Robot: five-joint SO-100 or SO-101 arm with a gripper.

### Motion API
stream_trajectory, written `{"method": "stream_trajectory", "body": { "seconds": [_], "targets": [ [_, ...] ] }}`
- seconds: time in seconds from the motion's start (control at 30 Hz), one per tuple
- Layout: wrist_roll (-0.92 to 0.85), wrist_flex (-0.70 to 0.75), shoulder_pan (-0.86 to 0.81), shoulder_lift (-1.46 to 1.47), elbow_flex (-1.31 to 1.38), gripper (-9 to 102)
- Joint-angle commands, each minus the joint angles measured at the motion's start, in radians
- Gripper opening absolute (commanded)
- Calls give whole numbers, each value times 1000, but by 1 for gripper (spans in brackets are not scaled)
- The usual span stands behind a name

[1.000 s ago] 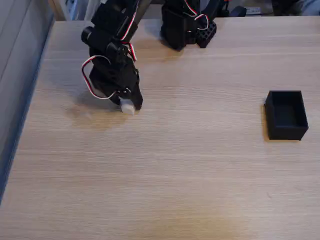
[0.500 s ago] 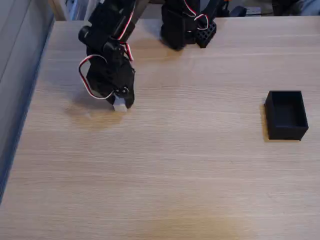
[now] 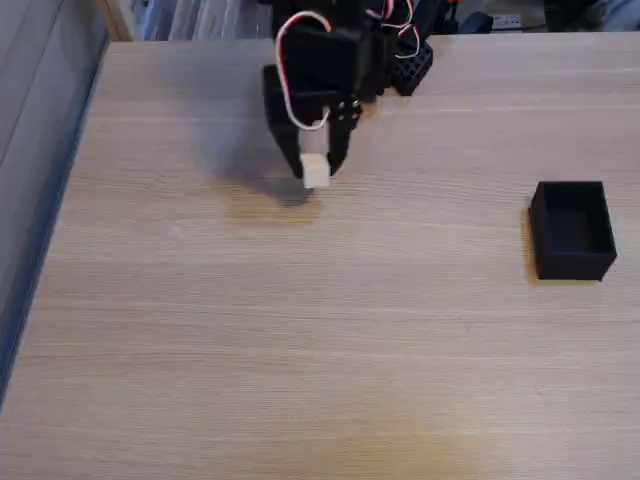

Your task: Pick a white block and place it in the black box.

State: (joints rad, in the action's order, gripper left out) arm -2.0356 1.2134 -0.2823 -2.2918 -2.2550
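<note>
In the fixed view the black gripper [image 3: 315, 168] with red and white wires hangs over the upper middle of the wooden table, shut on the small white block [image 3: 315, 171]. The block is lifted off the surface; its shadow lies just below and to the left. The black box [image 3: 572, 230], open on top and empty, rests at the right side of the table, well to the right of the gripper and a little lower in the picture.
The arm's black base [image 3: 385, 50] stands at the table's back edge. The table's left edge [image 3: 55, 210] runs along a grey wall. Bare wood stretches between the gripper and the box and across the whole front.
The gripper has risen and swung to the right from the left side of the table, carrying the white block with it. The box has not moved.
</note>
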Motion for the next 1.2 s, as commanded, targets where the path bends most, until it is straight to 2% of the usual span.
{"method": "stream_trajectory", "body": {
  "seconds": [0.0,0.27,0.47,0.73,1.0,1.17],
  "targets": [
    [132,66,241,-202,-3,0],
    [314,104,710,-230,92,0],
    [379,-20,893,-72,175,0],
    [408,-160,934,209,331,0],
    [442,-161,899,457,551,0],
    [442,-160,890,514,595,1]
  ]
}}
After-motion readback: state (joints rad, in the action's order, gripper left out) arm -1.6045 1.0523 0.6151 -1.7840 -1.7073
